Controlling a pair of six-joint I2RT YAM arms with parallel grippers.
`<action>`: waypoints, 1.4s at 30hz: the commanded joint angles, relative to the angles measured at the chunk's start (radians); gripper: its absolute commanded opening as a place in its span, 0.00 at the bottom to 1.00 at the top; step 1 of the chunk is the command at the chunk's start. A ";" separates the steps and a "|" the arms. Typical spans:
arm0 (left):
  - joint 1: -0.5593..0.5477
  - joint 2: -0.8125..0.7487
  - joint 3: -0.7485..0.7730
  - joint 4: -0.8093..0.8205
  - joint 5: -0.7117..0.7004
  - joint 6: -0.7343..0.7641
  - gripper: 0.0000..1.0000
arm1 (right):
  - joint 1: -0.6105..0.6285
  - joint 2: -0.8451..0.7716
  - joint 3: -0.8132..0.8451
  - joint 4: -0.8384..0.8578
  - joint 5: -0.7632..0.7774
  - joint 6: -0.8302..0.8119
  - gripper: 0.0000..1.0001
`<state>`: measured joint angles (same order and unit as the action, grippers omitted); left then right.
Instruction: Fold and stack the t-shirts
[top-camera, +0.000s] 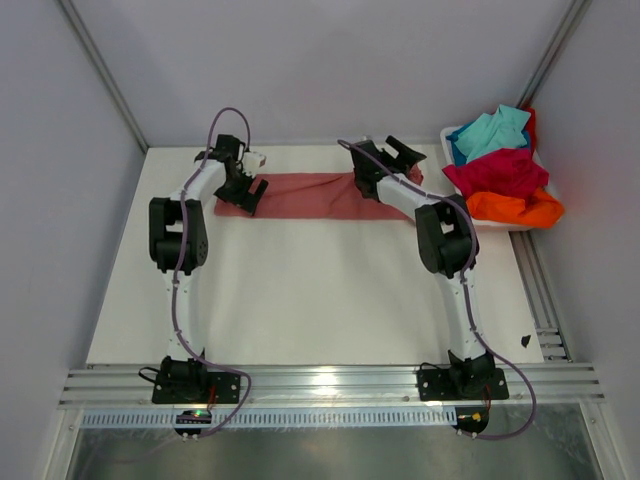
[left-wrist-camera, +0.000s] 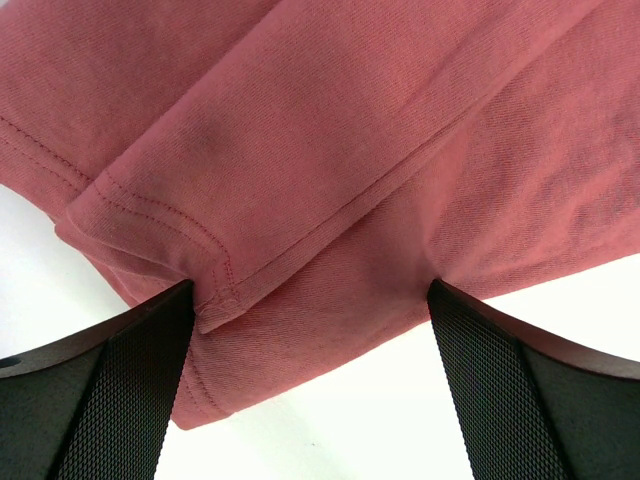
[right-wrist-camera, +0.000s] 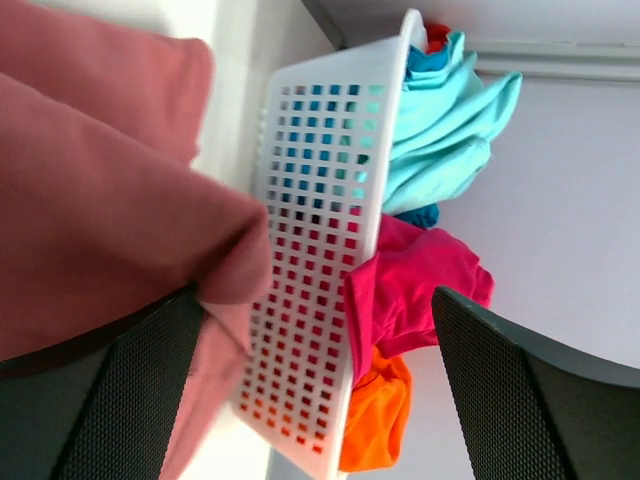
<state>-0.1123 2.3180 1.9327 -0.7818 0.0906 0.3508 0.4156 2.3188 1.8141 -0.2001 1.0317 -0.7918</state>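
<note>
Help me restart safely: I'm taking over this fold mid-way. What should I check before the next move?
1. Left jaws open, over the pink tee's hem: ok.
2. Right jaws open, holding nothing: ok.
3. Pink tee lies as a long strip on the table: ok.
4. Its right end flat: not ok, it bulges in the right wrist view.
5. Right jaws clear of the tub: cannot tell, it is close ahead.
6. Other tees are in the tub: ok.
</note>
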 joint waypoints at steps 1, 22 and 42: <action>-0.004 -0.023 -0.021 -0.014 0.009 0.025 0.99 | -0.050 0.054 0.051 0.186 0.103 -0.180 0.99; -0.006 -0.034 -0.006 -0.048 0.041 -0.009 0.99 | 0.054 -0.159 0.117 -0.157 -0.145 0.077 0.99; -0.006 -0.051 0.098 -0.063 0.113 -0.044 0.99 | 0.063 -0.138 -0.107 -0.302 -0.348 0.247 0.99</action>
<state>-0.1127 2.3177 1.9709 -0.8276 0.1558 0.3241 0.4805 2.1754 1.7481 -0.5678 0.6464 -0.5499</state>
